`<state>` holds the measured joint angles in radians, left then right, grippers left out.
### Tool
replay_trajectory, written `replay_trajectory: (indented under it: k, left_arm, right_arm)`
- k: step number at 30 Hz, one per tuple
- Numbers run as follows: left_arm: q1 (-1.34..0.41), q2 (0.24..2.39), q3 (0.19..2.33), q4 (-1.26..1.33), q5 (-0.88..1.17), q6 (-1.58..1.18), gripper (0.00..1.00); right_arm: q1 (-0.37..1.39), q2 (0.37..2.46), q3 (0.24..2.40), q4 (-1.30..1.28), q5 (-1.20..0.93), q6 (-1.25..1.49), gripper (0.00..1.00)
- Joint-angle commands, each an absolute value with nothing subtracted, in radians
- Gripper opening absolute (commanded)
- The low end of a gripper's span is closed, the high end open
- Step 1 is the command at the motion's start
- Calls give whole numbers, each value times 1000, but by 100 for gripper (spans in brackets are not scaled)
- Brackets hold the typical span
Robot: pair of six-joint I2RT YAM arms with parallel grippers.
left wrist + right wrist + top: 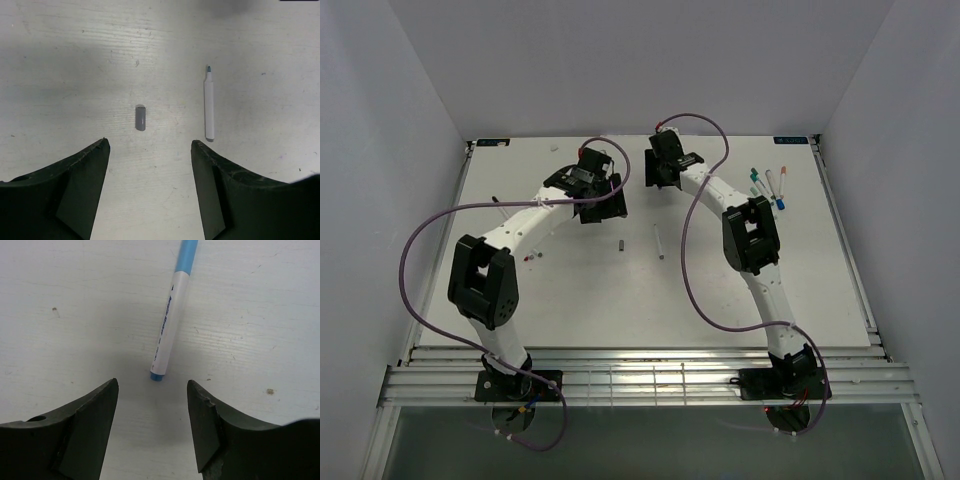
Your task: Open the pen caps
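Note:
In the left wrist view a short grey pen cap [141,117] lies loose on the white table, with an uncapped white pen [209,107] to its right, tip pointing away. My left gripper [150,144] is open and empty well above the table. Both also show in the top view, the cap [620,244] and the pen [660,242], with the left gripper [603,205] above them. My right gripper [152,384] is open and empty just short of the blue end of a white pen [169,325] with a light blue cap [188,252] on. In the top view the right gripper [670,165] hides that pen.
Several capped white pens [770,185] lie in a cluster at the back right. A small red piece [530,257] lies beside the left arm. White walls enclose the table on three sides. Purple cables loop over both arms.

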<state>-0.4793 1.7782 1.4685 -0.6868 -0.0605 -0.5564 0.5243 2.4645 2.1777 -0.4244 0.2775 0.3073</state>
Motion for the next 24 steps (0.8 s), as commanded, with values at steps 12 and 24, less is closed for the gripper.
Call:
replay_trajectory:
  k: [12, 24]
  left_arm:
    - [-476, 1651, 1401, -601, -6, -552, 77]
    - [-474, 1612, 1379, -594, -9, -546, 77]
  right_arm:
    - [500, 2568, 2295, -419, 278, 259, 53]
    - [489, 2654, 2368, -440, 264, 249, 42]
